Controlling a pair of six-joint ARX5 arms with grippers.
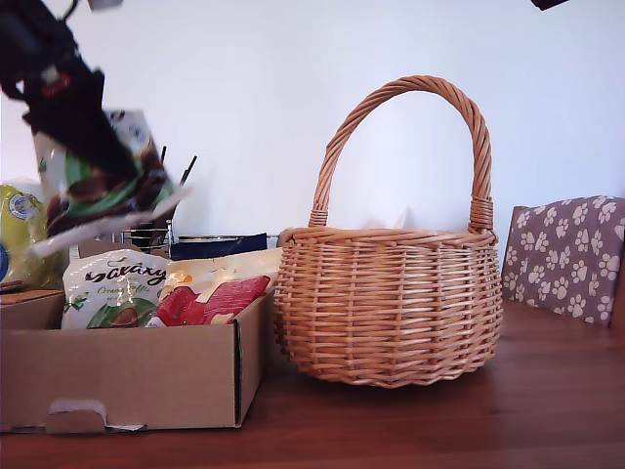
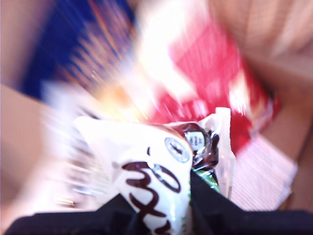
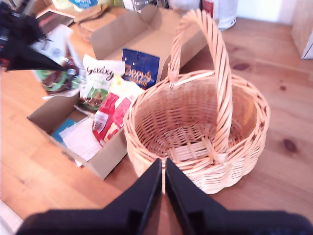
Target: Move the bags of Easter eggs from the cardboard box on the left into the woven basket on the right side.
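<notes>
My first tool (image 1: 93, 147) holds a white-green bag (image 1: 103, 186), tilted, in the air above the cardboard box (image 1: 127, 376) at the exterior view's left. In the box stand another white-green bag (image 1: 115, 288) and a red-and-cream bag (image 1: 210, 298). Just beside the box, the woven basket (image 1: 391, 303) sits on the wooden surface (image 1: 439, 420).

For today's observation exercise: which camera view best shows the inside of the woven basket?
The second wrist view: it looks down into the woven basket, showing its bare woven bottom with no bags inside. The exterior view shows only the basket's outer wall and handle from the side. The first wrist view shows no basket, only a blurred bag close up.
</notes>
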